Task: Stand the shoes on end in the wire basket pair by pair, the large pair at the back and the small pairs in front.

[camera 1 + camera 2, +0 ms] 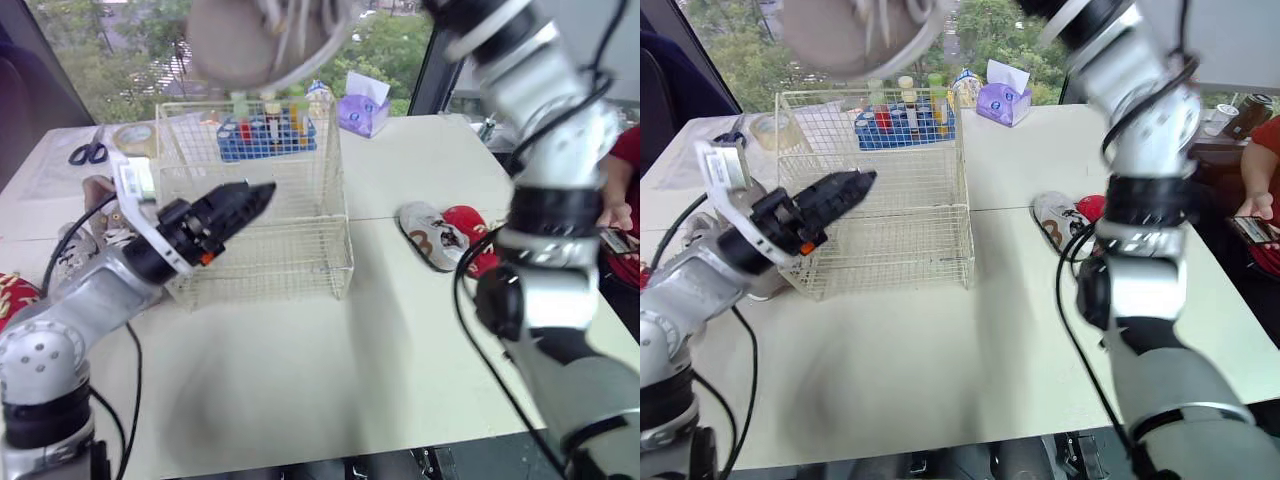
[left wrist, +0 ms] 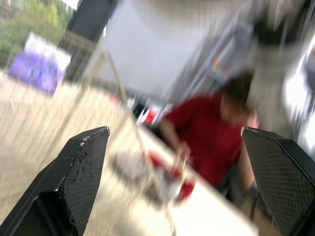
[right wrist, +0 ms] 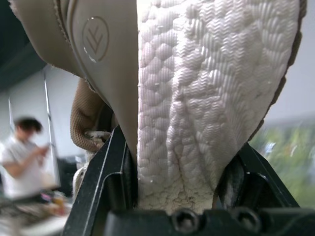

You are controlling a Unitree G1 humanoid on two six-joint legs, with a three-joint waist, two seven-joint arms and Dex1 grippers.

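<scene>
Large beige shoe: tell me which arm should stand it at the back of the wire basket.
Right. The right hand grips the shoe above the wire basket; the left hand is open and empty beside it.

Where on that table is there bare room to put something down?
The widest bare patch is the front of the table, before the wire basket. A narrower strip runs between basket and the small shoes. The basket looks empty. Crowded: behind it, the bottle rack and tissue box; at its left front, the left gripper.
</scene>
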